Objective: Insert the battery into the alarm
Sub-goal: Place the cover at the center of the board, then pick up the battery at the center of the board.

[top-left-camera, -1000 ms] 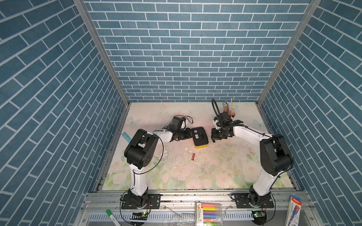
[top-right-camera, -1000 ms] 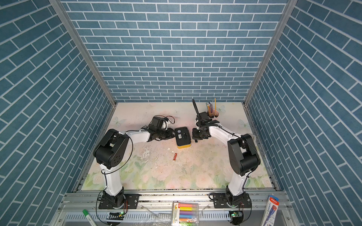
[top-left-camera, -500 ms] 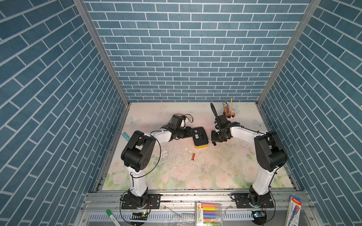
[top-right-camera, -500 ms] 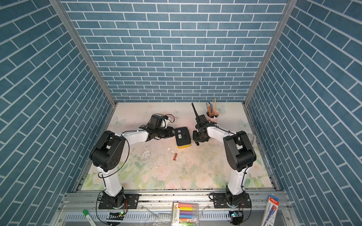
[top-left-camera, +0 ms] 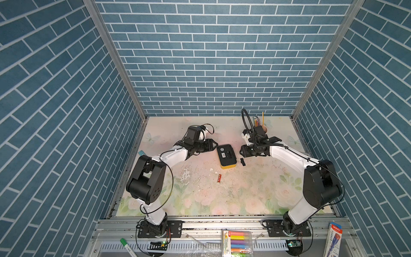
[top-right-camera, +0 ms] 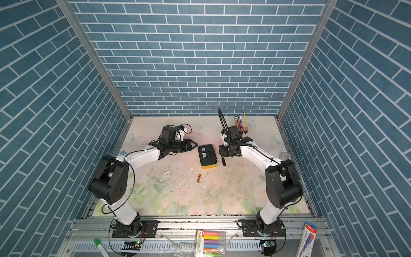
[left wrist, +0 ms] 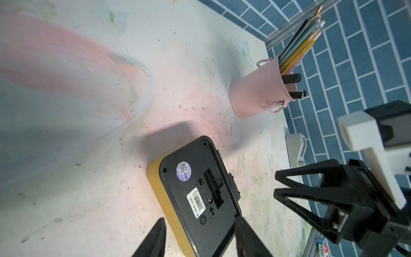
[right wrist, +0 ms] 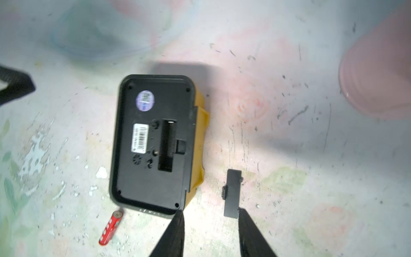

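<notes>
The alarm (top-left-camera: 226,155) (top-right-camera: 207,155) lies face down mid-table, black back up, yellow sides showing. Its narrow battery slot (right wrist: 166,145) stands uncovered and empty. A small black cover (right wrist: 232,192) (top-left-camera: 243,161) lies loose on the table to the alarm's right. The red battery (top-left-camera: 219,178) (top-right-camera: 198,178) (right wrist: 110,228) lies in front of the alarm. My left gripper (top-left-camera: 215,144) (left wrist: 200,220) is open at the alarm's left end, gripping nothing. My right gripper (top-left-camera: 241,153) (right wrist: 210,212) is open and empty, its fingertips well above the cover.
A pink pencil cup (top-left-camera: 263,129) (left wrist: 258,95) stands behind my right gripper near the back wall. A marker pack (top-left-camera: 236,243), a green marker (top-left-camera: 127,247) and a pen pack (top-left-camera: 332,240) sit on the front rail, off the table.
Both grippers have opened. The black cover now lies on the table right of the alarm, and my right gripper has drawn slightly back from the alarm.
</notes>
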`<state>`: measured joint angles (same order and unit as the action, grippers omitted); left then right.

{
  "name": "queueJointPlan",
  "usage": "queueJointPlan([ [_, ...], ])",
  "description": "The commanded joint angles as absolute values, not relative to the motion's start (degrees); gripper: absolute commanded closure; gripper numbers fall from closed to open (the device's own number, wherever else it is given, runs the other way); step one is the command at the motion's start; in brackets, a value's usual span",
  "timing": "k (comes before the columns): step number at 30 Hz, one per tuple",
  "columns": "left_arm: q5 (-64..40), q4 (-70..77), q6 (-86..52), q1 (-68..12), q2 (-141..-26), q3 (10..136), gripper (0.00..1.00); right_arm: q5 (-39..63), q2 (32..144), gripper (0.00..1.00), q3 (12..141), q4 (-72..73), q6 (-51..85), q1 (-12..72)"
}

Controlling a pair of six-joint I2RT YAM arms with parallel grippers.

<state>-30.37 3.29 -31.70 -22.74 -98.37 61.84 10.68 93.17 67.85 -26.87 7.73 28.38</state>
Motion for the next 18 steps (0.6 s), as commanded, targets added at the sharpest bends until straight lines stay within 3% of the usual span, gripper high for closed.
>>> queueJointPlan([
  [1,-31.7,2.9,-32.3,-19.5,-95.1,58.5,0.47,13.1,90.1,0.60,63.6,-26.2,-10.6,31.3],
  [3,-32.4,3.5,-33.3,-16.9,-93.5,56.4,0.46,13.4,88.8,0.61,61.3,-22.7,-17.8,32.7],
  [10,-34.1,6.5,-36.3,-11.1,-89.7,50.8,0.46,30.7,91.9,0.66,62.3,-23.0,-47.3,37.1],
  [18,-34.5,6.7,-36.8,-9.5,-87.5,48.1,0.46,31.2,103.2,0.67,71.3,-31.6,-63.7,42.5],
])
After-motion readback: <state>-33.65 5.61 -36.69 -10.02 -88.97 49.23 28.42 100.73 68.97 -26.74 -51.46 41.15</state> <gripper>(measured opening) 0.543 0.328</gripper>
